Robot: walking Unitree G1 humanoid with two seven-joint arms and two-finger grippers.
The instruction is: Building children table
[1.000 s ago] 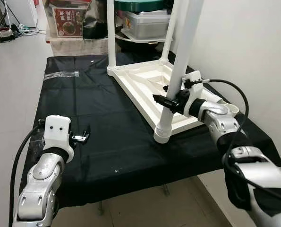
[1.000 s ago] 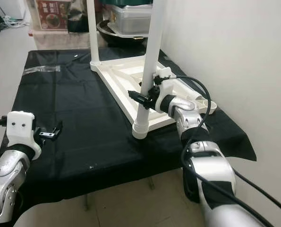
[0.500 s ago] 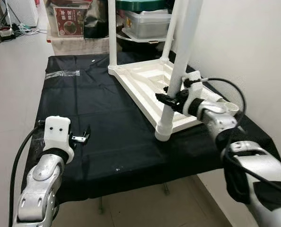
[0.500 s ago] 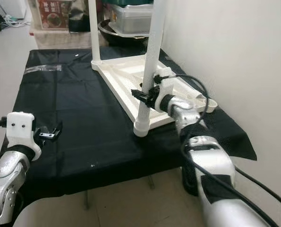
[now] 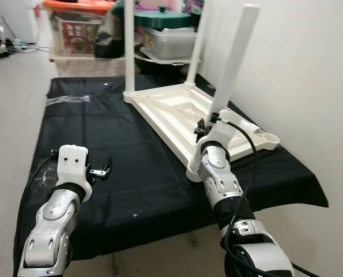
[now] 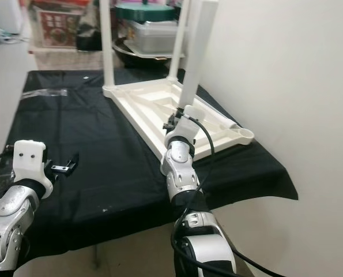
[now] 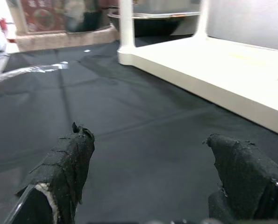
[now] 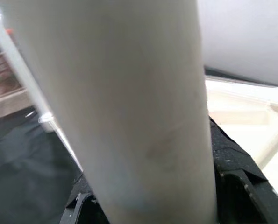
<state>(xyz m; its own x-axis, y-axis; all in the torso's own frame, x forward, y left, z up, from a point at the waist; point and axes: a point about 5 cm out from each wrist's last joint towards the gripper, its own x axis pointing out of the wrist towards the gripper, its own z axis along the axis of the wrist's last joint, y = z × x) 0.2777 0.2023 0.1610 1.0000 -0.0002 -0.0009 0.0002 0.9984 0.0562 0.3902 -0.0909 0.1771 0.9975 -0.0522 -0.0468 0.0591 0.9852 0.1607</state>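
A white children's table (image 5: 165, 107) lies upside down on a black-clothed table (image 5: 102, 133). Three white legs stand up from it. My right gripper (image 5: 206, 123) is shut on the near leg (image 5: 233, 66), low down, just above its socket. In the right wrist view the leg (image 8: 129, 93) sits between the black fingers (image 8: 234, 161). At the near left, my left gripper (image 5: 104, 169) hovers open just above the cloth. In the left wrist view its fingers (image 7: 66, 163) are spread with only cloth between them.
An open round socket (image 5: 267, 139) sits at the tabletop's right corner, close to the white wall (image 5: 315, 86). Storage boxes (image 5: 73, 29) and a lidded tub (image 5: 171, 37) stand behind the table. A strip of clear plastic (image 5: 67, 99) lies on the far left cloth.
The camera has risen and shifted. My right forearm has swung in toward me, so it now stands below the gripper, which stays on the near leg. The left gripper has not moved.
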